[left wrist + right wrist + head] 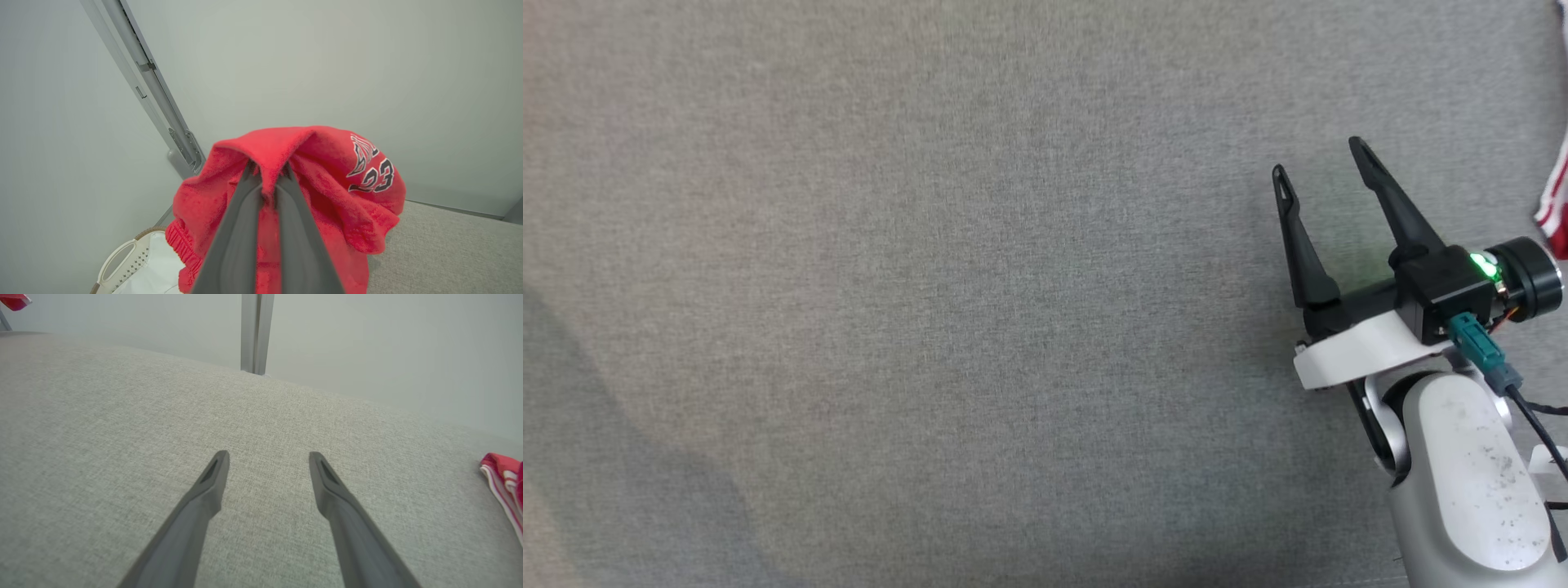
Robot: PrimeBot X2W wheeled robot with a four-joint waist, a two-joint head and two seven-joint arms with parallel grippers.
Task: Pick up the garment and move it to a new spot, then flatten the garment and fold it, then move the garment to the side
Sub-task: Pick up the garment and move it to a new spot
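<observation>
Closed tight, far left: the left end effector [267, 169], two long dark fingers [237, 228] pressed together on a fold of the red fleece garment [335, 183] printed with white-and-black lettering and the number 23. Cloth draped over both fingertips and hanging down either side of them, printed patch to the right of the tips, gathered elastic hem low on the left. Behind the hanging cloth, lower right of that end effector: a corner of the grey fabric-covered desk [449, 249]. Below and to the left, just beside the hem: a white plastic basket [122, 261] with a cut-out handle and a perforated wall. Beyond the tips, up and to the left: a slanting grey metal post [159, 106] against a pale wall [327, 61].

Further right: the right end effector [1319, 159], spread wide, nothing between its fingers, over bare desk in the head view. Same wide gap in the wrist view of the right end effector [268, 455], grey weave between and ahead of the tips. Touching the desk or just above it: impossible to tell. Off to the right of that end effector, at the frame's edge: a red-and-white striped cloth [1556, 204], lying on the fabric, well apart from the fingers. Far ahead and to the left of the right fingertips, in the corner of the wrist view: a small scrap of red, too little of it to identify.
</observation>
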